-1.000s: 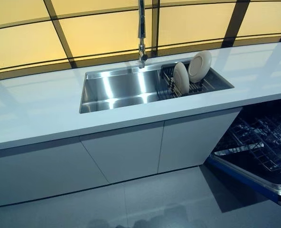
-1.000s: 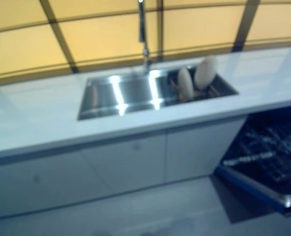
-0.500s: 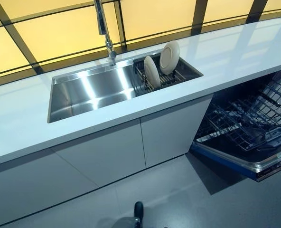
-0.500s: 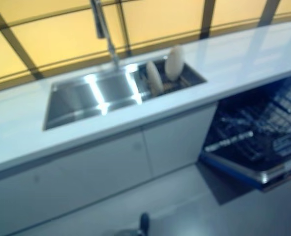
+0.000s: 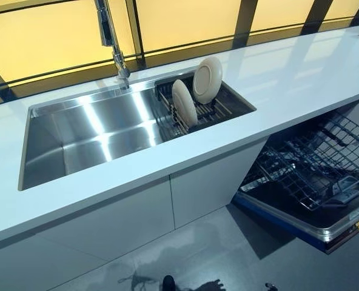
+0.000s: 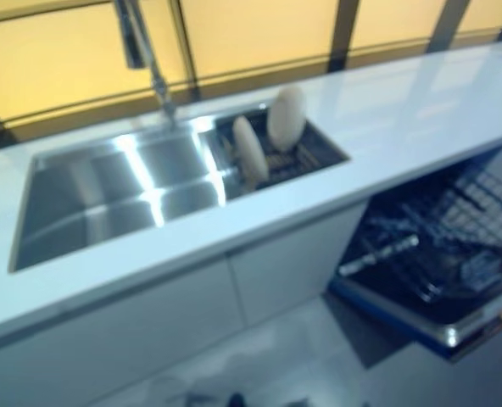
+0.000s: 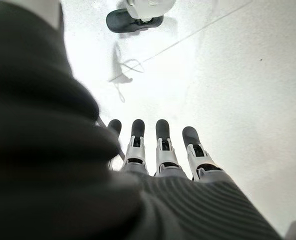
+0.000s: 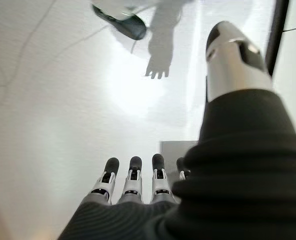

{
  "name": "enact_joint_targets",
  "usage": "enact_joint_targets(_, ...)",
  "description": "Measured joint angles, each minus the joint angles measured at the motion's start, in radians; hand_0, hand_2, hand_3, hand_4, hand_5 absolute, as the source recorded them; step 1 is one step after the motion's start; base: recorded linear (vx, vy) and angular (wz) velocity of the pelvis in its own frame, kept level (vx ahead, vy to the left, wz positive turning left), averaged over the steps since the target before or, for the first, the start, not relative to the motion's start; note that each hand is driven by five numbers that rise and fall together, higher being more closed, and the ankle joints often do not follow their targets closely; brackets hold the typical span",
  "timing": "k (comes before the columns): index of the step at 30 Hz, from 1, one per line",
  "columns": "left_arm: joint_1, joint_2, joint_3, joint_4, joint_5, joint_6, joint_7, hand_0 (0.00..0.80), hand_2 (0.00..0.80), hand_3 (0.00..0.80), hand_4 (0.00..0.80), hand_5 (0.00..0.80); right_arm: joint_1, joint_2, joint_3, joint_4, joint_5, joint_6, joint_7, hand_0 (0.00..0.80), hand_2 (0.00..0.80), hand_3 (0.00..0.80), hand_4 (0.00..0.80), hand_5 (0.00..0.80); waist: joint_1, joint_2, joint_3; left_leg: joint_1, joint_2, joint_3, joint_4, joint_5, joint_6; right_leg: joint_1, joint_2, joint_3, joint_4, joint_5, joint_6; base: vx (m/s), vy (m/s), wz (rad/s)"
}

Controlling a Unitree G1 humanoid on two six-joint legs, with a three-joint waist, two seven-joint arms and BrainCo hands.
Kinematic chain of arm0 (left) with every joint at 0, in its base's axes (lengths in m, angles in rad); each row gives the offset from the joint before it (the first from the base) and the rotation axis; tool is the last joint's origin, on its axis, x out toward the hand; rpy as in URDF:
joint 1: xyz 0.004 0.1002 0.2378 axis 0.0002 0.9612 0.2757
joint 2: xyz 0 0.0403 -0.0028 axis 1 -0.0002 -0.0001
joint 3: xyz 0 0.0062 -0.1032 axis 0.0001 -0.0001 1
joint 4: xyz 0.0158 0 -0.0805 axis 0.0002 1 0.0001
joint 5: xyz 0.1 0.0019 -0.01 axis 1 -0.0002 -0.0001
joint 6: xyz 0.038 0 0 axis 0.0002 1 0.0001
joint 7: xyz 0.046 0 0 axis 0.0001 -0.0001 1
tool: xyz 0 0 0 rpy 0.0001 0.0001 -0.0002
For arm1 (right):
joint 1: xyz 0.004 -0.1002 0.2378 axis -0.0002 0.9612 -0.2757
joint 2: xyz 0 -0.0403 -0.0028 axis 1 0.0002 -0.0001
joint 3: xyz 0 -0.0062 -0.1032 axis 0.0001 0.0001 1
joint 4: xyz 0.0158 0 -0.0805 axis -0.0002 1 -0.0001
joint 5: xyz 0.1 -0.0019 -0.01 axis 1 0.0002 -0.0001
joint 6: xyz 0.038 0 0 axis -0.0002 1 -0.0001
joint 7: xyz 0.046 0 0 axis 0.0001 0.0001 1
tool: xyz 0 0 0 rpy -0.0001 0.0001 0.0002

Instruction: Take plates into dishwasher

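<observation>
Two cream plates stand on edge in a dark wire rack (image 5: 219, 109) at the right end of the steel sink (image 5: 88, 130): the nearer plate (image 5: 184, 103) and the farther plate (image 5: 208, 79). The dishwasher (image 5: 313, 182) stands open at lower right, its lower rack pulled out and holding no plates. My left hand (image 7: 160, 150) shows only in the left wrist view, fingers straight, empty, above the floor. My right hand (image 8: 133, 185) shows in the right wrist view and just barely at the bottom edge of the left eye view, fingers straight, empty, above the floor. Neither hand is near the plates.
A white countertop (image 5: 288, 73) runs across, with white cabinet doors (image 5: 210, 182) below. A tall faucet (image 5: 110, 36) stands behind the sink. Grey floor (image 5: 228, 254) lies in front of the cabinets.
The whole picture has shifted: the camera has moved, and the sink and plates now look nearer and larger. Nothing on the counter has moved.
</observation>
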Motion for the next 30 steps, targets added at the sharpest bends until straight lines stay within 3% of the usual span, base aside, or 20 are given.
enact_joint_targets(5,0.014,-0.020,0.000,0.011,0.004,-0.013,-0.005,0.000,0.000,0.000,0.000,0.000,-0.023,-0.012,-0.002,0.016,-0.002,0.004,0.012,0.000,0.000,0.000,0.000,0.000,0.005,0.027,-0.017,0.023,-0.001,0.000,-0.003,-0.045,-0.001,0.015,0.004,-0.034,0.018,-0.003,0.005,0.285,0.173,-0.03)
enact_joint_targets(7,0.017,-0.024,0.000,0.012,0.005,-0.019,-0.011,0.000,0.000,0.000,0.000,0.000,-0.020,-0.012,-0.003,0.025,-0.002,0.005,0.013,0.000,0.000,0.000,0.000,0.000,0.005,0.035,-0.029,0.059,0.010,0.002,-0.027,-0.045,0.001,-0.027,0.004,-0.073,0.155,-0.018,0.029,0.203,0.151,-0.08)
enact_joint_targets(8,0.012,-0.025,-0.001,0.013,0.005,-0.020,-0.016,0.000,0.000,0.000,0.000,0.000,-0.017,-0.012,-0.003,0.029,-0.002,0.005,0.012,0.000,0.000,0.000,0.000,0.000,0.009,0.036,-0.030,0.064,0.015,0.001,-0.038,-0.048,0.004,-0.089,-0.008,-0.076,0.303,-0.043,0.059,0.136,0.128,-0.01)
enact_joint_targets(10,0.001,-0.020,-0.005,0.021,0.038,-0.020,-0.032,0.000,0.000,0.000,0.000,0.000,0.005,-0.013,-0.003,0.011,0.001,0.002,0.010,0.000,0.000,0.000,0.000,0.000,-0.007,0.013,-0.046,0.086,-0.004,-0.030,-0.043,-0.047,0.015,-0.233,-0.070,-0.073,0.615,-0.030,0.062,0.129,0.084,0.25)
enact_joint_targets(11,-0.005,-0.017,-0.021,0.020,0.045,-0.021,-0.034,0.000,0.000,0.000,0.000,0.000,0.016,-0.014,-0.004,0.010,0.003,0.005,0.010,0.000,0.000,0.000,0.000,0.000,-0.001,0.011,-0.047,0.103,-0.007,-0.029,-0.059,-0.043,0.024,-0.286,-0.103,-0.084,0.709,-0.024,0.059,0.109,-0.011,0.19)
enact_joint_targets(12,-0.008,-0.019,-0.029,0.011,0.045,-0.020,-0.033,0.000,0.000,0.000,0.000,0.000,0.020,-0.016,-0.003,0.007,0.009,0.007,0.010,0.000,0.000,0.000,0.000,0.000,0.002,0.017,-0.049,0.114,-0.001,-0.027,-0.065,-0.043,0.025,-0.309,-0.123,-0.098,0.673,-0.045,0.045,0.074,-0.073,-0.05)
enact_joint_targets(14,-0.012,-0.025,-0.033,0.012,0.045,-0.020,-0.034,0.000,0.000,0.000,0.000,0.000,0.009,-0.018,-0.004,0.001,0.022,0.002,0.008,0.000,0.000,0.000,0.000,0.000,0.005,0.053,-0.037,0.117,0.047,-0.018,-0.064,-0.049,0.014,-0.326,-0.119,-0.102,0.411,-0.041,0.042,0.048,-0.121,-0.14)
enact_joint_targets(16,-0.014,-0.022,-0.028,0.034,0.045,-0.020,-0.033,0.000,0.000,0.000,0.000,0.000,-0.009,-0.037,-0.004,0.002,0.023,-0.006,0.009,0.000,0.000,0.000,0.000,0.000,0.010,0.082,-0.027,0.117,0.094,-0.008,-0.055,-0.062,-0.005,-0.339,-0.113,-0.081,0.164,0.050,0.086,0.056,-0.197,-0.22)
enact_joint_targets(18,-0.010,-0.008,-0.015,0.061,0.044,-0.018,-0.032,0.000,0.000,0.000,0.000,0.000,-0.020,-0.034,-0.004,0.001,0.023,-0.012,0.013,0.000,0.000,0.000,0.000,0.000,0.011,0.075,-0.028,0.120,0.112,-0.003,-0.055,-0.079,-0.030,-0.343,-0.115,-0.020,-0.028,0.156,0.114,0.138,-0.243,-0.15)
enact_joint_targets(19,-0.006,-0.004,-0.007,0.062,0.044,-0.018,-0.031,0.000,0.000,0.000,0.000,0.000,-0.020,-0.032,-0.004,0.001,0.023,-0.013,0.014,0.000,0.000,0.000,0.000,0.000,0.010,0.071,-0.030,0.120,0.114,-0.004,-0.052,-0.084,-0.038,-0.342,-0.115,-0.004,-0.057,0.179,0.113,0.248,-0.333,0.18)
enact_joint_targets(21,0.001,0.008,0.001,0.063,0.043,-0.018,-0.028,0.000,0.000,0.000,0.000,0.000,-0.012,-0.028,-0.004,0.001,0.018,-0.011,0.020,0.000,0.000,0.000,0.000,0.000,0.003,0.047,-0.031,0.118,0.119,-0.053,-0.008,-0.124,-0.075,-0.306,-0.109,0.040,-0.062,0.255,0.110,0.280,-0.354,0.59)
enact_joint_targets(23,0.004,-0.002,0.004,0.060,0.044,-0.020,-0.027,0.000,0.000,0.000,0.000,0.000,0.010,-0.031,-0.003,-0.009,-0.003,-0.003,0.020,0.000,0.000,0.000,0.000,0.000,0.005,0.056,-0.036,0.124,0.153,-0.077,0.051,-0.170,-0.106,-0.262,-0.078,0.011,-0.049,0.307,0.090,0.236,-0.273,0.75)
enact_joint_targets(24,0.006,-0.008,0.004,0.060,0.044,-0.019,-0.027,0.000,0.000,0.000,0.000,0.000,0.013,-0.035,-0.002,-0.024,-0.004,0.001,0.021,0.000,0.000,0.000,0.000,0.000,0.005,0.062,-0.040,0.125,0.178,-0.066,0.078,-0.190,-0.105,-0.241,-0.054,0.004,-0.045,0.324,0.059,0.264,-0.257,0.61)
enact_joint_targets(26,0.010,-0.025,0.003,0.058,0.047,-0.020,-0.036,0.000,0.000,0.000,0.000,0.000,0.003,-0.055,-0.003,-0.039,-0.003,-0.005,0.041,0.000,0.000,0.000,0.000,0.000,0.010,0.072,-0.046,0.125,0.207,-0.039,0.083,-0.195,-0.092,-0.221,-0.026,-0.025,-0.056,0.310,0.037,0.157,-0.140,0.35)
enact_joint_targets(30,0.014,-0.054,-0.002,0.038,0.092,-0.021,-0.052,0.000,0.000,0.000,0.000,0.000,-0.011,-0.103,0.009,-0.100,-0.003,-0.029,0.144,0.000,0.000,0.000,0.000,0.000,0.037,0.069,-0.049,0.138,0.216,-0.038,0.038,-0.182,-0.084,-0.192,-0.003,-0.059,-0.091,0.322,0.020,0.072,-0.103,0.19)
